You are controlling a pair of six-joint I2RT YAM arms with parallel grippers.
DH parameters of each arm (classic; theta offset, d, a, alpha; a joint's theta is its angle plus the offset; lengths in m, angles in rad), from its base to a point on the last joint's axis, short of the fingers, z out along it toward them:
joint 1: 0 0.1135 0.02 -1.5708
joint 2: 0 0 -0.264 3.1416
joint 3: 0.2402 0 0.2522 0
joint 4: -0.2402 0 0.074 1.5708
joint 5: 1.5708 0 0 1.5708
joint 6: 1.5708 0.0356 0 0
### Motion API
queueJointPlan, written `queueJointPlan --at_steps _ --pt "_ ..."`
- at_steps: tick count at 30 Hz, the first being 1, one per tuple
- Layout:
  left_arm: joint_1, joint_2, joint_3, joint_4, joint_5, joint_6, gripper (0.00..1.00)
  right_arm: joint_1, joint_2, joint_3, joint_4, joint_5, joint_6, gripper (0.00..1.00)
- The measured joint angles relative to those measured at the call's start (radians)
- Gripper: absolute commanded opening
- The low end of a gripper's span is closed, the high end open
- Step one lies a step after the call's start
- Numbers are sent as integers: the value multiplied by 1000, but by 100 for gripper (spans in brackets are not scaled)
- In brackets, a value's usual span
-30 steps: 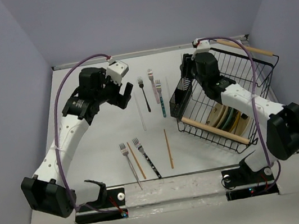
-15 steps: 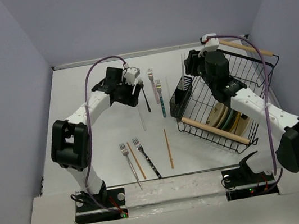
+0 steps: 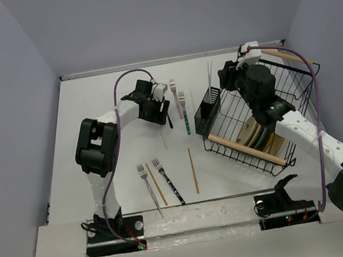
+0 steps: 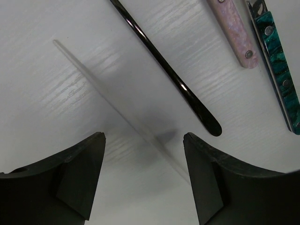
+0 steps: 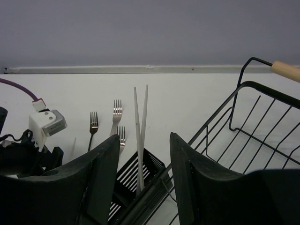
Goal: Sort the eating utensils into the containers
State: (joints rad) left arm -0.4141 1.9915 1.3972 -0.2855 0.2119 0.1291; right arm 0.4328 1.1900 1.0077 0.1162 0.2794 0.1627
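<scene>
White table (image 3: 130,154) | my left gripper (image 4: 143,137) spread apart over pale chopstick (image 4: 117,107), frame middle | my right gripper (image 5: 144,136) spread apart above black holder (image 5: 126,180)

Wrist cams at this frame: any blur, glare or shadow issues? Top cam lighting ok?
Left wrist: the pale chopstick looks faint and soft-edged, with a dim shadow patch on it; the black fork handle shows small glints. Right wrist: the white chopsticks in the holder are sharp. Top external: even light, soft shadows, no glare.
</scene>
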Motion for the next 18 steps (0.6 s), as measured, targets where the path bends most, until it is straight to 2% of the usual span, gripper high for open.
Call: queueJointPlan --at_steps 9,12,17,18 --pt "-5 35 13 17 -6 -14 48 0 -15 -26 -5 2 -21 53" --pt "-3 40 18 16 -1 -15 44 0 -20 -28 -5 3 -28 53" --pt "8 49 31 12 9 -13 42 0 -40 -43 -8 11 -34 53" --pt "11 50 31 13 14 -15 37 0 -47 -44 -12 14 -36 53"
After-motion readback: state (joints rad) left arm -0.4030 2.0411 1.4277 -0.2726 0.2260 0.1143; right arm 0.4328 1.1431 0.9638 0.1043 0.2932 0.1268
